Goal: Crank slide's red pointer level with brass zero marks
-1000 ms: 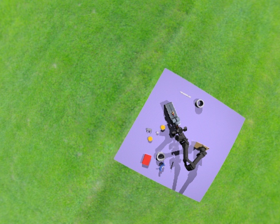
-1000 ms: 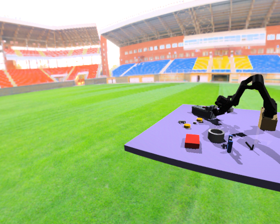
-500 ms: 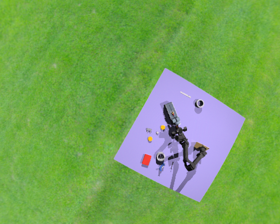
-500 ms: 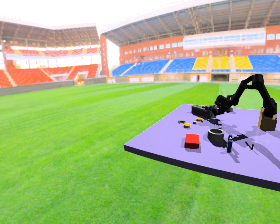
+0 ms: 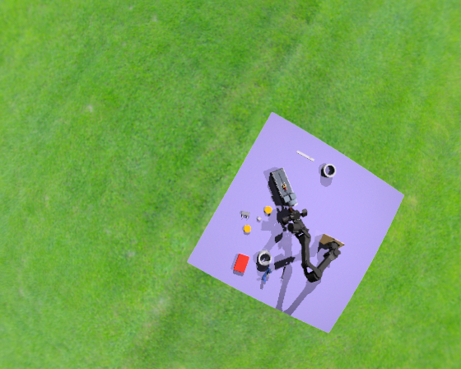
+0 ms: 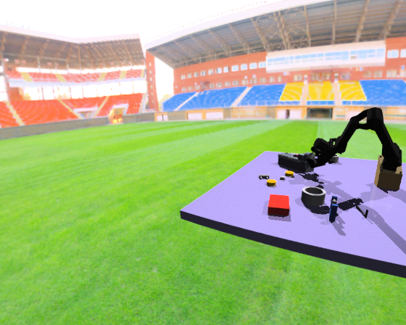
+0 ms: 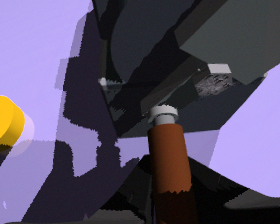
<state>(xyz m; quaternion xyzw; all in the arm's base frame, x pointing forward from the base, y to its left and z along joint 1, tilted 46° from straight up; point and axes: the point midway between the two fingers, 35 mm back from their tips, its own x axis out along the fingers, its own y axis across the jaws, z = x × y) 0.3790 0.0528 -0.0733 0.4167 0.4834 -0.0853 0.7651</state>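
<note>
Bright daylight falls over the grass and the purple tabletop [image 5: 249, 165] [image 6: 233, 203]. Long, hard-edged shadows stretch from the black arm [image 5: 306, 251] [image 6: 349, 134]. The sky glares white above the stands [image 6: 212, 96], which look soft and blurred. Up close, the orange-brown handle [image 7: 170, 155] is lit above a jagged shadow edge, its lower part nearly black.

You have 2 yellow discs [image 5: 267, 210] [image 6: 289, 173] [image 7: 6, 120], 2 open-topped grey rings [image 5: 258, 258] [image 6: 313, 200], 1 red block [image 5: 241, 263] [image 6: 278, 205], 1 white stick [image 5: 305, 156], 1 blue item [image 5: 266, 275] [image 6: 333, 212] and 1 robot arm [image 5: 305, 251] [image 6: 386, 139].
</note>
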